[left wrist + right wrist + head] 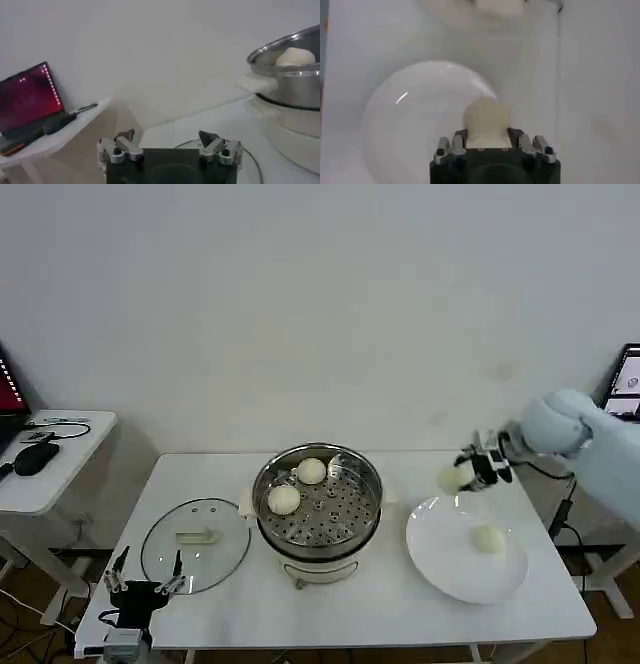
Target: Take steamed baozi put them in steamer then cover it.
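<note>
Two buns already sit inside the steamer (318, 502), the big shiny pot in the middle of the white table (200, 624), both on its left and far side. The white plate (440, 559) lies to the right of the pot, with one bun (488, 538) on it. The cover (196, 544), a glass lid, lies flat to the left of the pot. The right gripper (462, 474) hangs above the far edge of the plate, clenched on a steamed baozi (486, 117). It should probably carry the bun left, over the pot rim, and put it down softly on a bare spot of the tray, on the right or near side. The left gripper (146, 587) waits with its fingers spread at the near left of the table, just by the cover.
</note>
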Available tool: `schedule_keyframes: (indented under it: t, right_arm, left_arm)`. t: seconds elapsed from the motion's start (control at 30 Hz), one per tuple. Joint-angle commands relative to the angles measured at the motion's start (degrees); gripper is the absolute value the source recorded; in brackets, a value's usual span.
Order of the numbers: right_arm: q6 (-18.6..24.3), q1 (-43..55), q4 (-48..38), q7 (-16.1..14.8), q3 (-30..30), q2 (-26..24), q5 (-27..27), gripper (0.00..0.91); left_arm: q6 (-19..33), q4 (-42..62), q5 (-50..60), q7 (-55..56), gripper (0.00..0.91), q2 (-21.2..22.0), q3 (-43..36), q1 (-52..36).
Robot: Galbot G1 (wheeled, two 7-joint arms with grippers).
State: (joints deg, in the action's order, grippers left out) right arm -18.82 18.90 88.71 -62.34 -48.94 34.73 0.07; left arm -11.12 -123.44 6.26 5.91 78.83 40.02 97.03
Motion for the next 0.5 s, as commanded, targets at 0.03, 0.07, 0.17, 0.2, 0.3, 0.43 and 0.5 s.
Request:
schedule_keyframes:
  t: [0.03, 0.07, 0.17, 0.2, 0.3, 0.43, 0.5]
  right_arm:
    - [1.1, 12.7, -0.2, 1.0, -8.7, 13.3, 4.6, 0.564]
    - [1.3, 12.5, -0.2, 0.9, -8.7, 14.1, 4.7, 0.564]
    - [3.6, 11.4, -0.5, 0.8, -9.1, 16.9, 5.6, 0.564]
    - [4.1, 11.1, -0.4, 0.4, -9.8, 18.0, 5.8, 0.564]
    - [6.4, 10.2, -0.2, 0.2, -11.0, 20.3, 5.6, 0.564]
    - [10.0, 8.8, 0.0, 1.1, -13.0, 22.6, 5.9, 0.564]
    - [11.3, 8.4, -0.2, 1.8, -14.1, 23.4, 5.9, 0.564]
  left_arm:
    - [-0.1, -0.8, 0.0, 0.0, 0.907, 0.3, 1.3, 0.3]
    - [-0.1, -0.9, 0.0, 0.0, 0.907, 0.3, 1.4, 0.4]
    - [-0.1, -1.1, 0.1, 0.0, 0.907, 0.5, 2.1, 0.8]
    - [-0.1, -1.4, 0.1, 0.0, 0.907, 0.5, 2.3, 1.0]
    - [0.0, -1.7, 0.0, 0.0, 0.907, 0.8, 2.9, 1.3]
    - [0.0, -1.6, 0.0, 0.1, 0.907, 1.1, 3.6, 1.7]
    - [0.1, -1.8, 0.0, 0.2, 0.907, 1.2, 3.6, 2.1]
